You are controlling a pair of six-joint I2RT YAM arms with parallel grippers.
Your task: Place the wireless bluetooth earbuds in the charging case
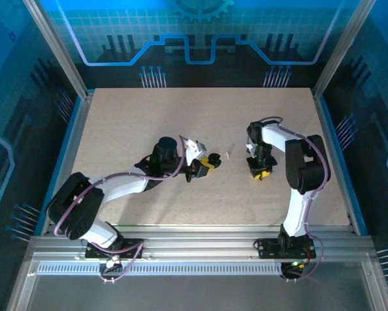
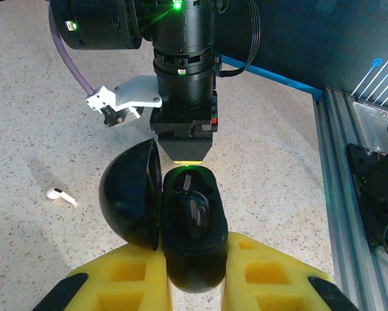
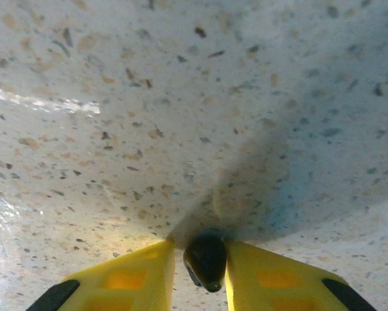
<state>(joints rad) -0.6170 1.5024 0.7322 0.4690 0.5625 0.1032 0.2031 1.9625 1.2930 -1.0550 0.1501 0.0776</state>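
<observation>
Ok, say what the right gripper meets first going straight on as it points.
The table top, just beyond the small dark piece the right gripper pinches; nothing shows between, though depth is unclear.

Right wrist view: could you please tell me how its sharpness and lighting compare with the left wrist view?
Right wrist: table blurred at close range, glare streak toward the frame's left, shadow over the small dark object between the fingers. Left wrist: sharp, with a green glow on the open dark case.
</observation>
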